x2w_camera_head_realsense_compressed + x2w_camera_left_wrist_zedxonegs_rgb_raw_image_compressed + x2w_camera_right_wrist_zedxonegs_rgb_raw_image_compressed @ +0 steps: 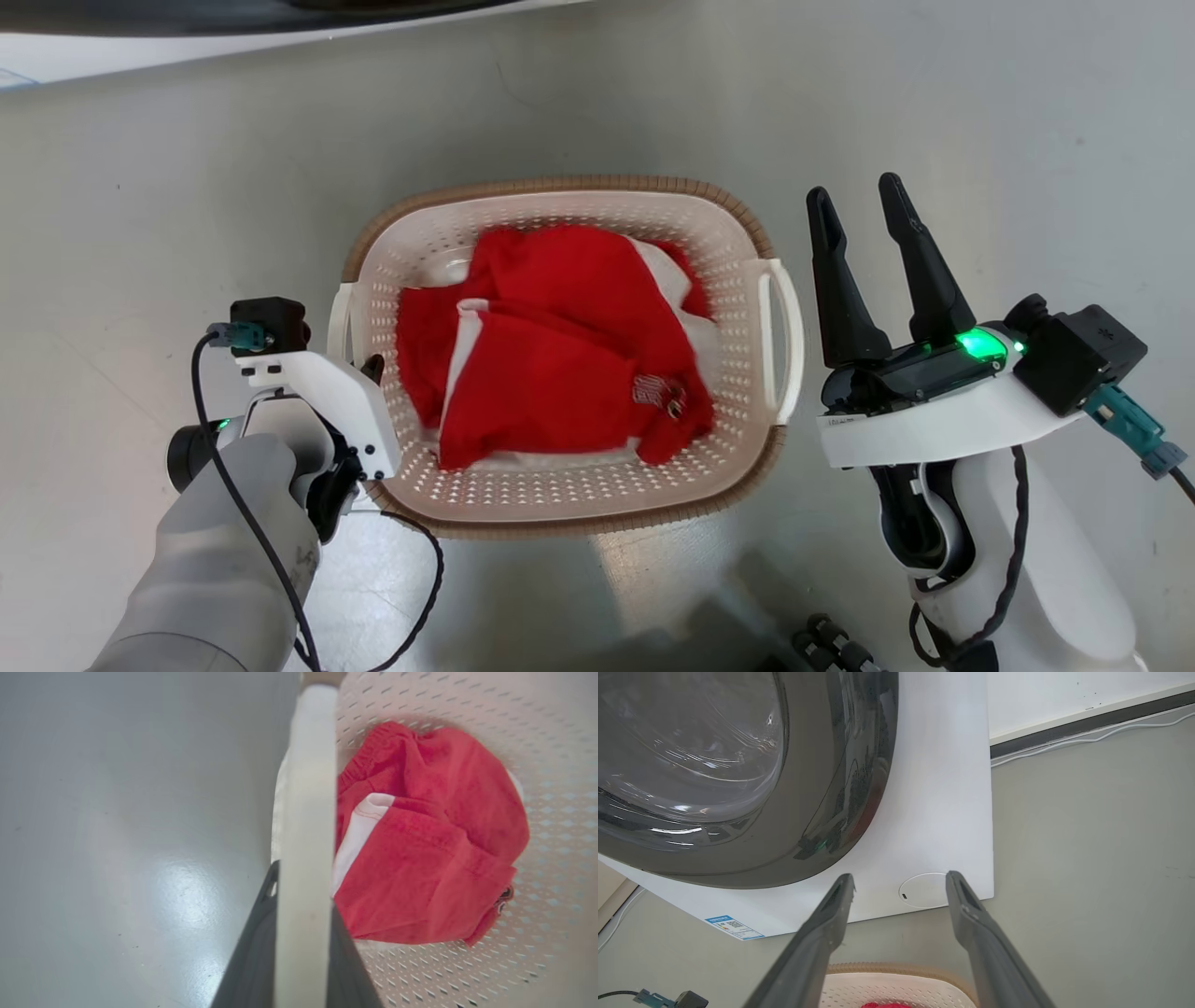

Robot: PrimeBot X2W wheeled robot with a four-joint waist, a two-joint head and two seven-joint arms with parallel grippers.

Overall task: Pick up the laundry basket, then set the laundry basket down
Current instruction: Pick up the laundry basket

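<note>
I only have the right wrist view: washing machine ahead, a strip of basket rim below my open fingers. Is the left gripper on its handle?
Observer: Yes. The left wrist view shows the left gripper closed on the laundry basket at its white left handle, one finger on each side.
Operator: Where is my right gripper against the right handle?
Observer: Head view: the right gripper is open just outside the right handle, not touching it, fingers pointing along the basket's side.
Operator: What is inside?
Observer: A crumpled red and white garment, covering most of the bottom.
</note>
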